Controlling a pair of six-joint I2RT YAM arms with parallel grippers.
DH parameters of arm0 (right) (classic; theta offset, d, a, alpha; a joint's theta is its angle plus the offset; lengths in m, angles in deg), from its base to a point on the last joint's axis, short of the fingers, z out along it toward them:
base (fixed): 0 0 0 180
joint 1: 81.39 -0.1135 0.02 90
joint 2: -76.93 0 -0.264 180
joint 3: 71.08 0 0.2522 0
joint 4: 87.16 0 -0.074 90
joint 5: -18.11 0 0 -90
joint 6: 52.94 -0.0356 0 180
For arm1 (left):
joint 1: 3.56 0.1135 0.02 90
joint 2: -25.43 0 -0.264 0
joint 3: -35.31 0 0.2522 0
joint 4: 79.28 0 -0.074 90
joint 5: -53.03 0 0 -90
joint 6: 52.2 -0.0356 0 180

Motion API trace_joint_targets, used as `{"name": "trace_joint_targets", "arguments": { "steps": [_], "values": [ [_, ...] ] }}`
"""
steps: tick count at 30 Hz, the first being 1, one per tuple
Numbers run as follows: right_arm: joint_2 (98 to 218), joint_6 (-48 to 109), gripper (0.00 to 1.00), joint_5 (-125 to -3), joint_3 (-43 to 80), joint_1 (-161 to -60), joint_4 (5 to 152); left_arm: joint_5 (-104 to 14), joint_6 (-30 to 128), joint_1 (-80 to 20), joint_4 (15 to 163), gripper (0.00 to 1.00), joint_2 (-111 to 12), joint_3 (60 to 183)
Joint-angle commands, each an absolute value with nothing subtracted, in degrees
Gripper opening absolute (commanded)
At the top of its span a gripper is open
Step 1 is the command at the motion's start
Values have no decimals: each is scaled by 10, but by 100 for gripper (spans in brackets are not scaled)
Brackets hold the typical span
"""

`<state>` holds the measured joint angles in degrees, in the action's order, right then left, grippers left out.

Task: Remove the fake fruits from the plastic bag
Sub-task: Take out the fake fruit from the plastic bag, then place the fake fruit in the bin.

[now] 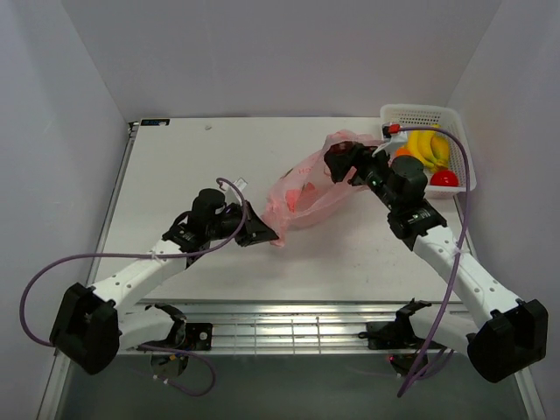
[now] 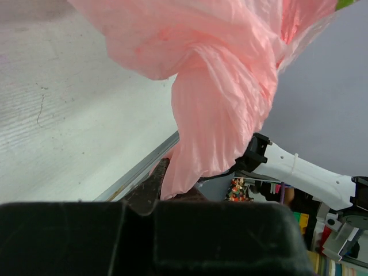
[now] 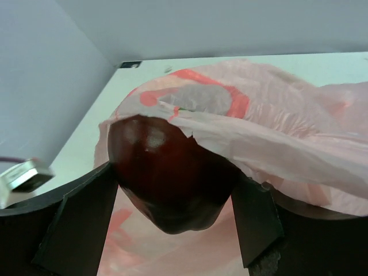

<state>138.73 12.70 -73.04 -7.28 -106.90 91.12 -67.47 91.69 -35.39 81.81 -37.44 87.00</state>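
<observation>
**Bag pinched at one end, dark fruit gripped at the other**

Starting at the left of my overhead view, the left arm [image 1: 140, 271] reaches in toward the middle of the tabletop [image 1: 192, 157]. Its jaws are closed tight on the plastic bag [image 1: 306, 188], at the bag's 7 o'clock corner. From above I only see black fingers meeting pink film. The left wrist camera shows more: the film is gathered into a twisted rope [image 2: 218, 126] that runs down into the pinch, with the tabletop's metal edge just behind it.

The bag is held up, crumpled, above the centre of the tabletop, stretched from 7 o'clock toward 1 o'clock.

At the 1 o'clock end the right arm [image 1: 455, 262] has its jaws pushed into the bag, and the overhead view hides what they hold. The right wrist camera settles it. The jaws stand wide, and a glossy dark fruit [image 3: 172, 184], deep red-purple, fills the gap and touches both fingers [image 3: 80, 230]. A fold of pink film is draped over its top, so it sits at the bag's opening and is partly uncovered.

Farther right, at 2 o'clock on the tabletop, a white basket [image 1: 424, 112] holds the banana bunch [image 1: 429, 144], an orange [image 1: 403, 152] and a red apple [image 1: 444, 178]. Neither wrist camera sees them.
</observation>
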Motion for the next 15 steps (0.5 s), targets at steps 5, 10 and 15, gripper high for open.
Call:
{"name": "trace_joint_targets", "arguments": {
  "steps": [5,10,15],
  "values": [
    [1414,96,23,-533,-65,-1068,910,-748,935,-346,940,0,-420,899],
    [1392,91,22,-527,-113,-1092,850,-717,933,-347,919,0,-390,897],
    [1310,102,22,-520,-131,-1114,797,-711,951,-346,928,0,-354,865]
  ]
}}
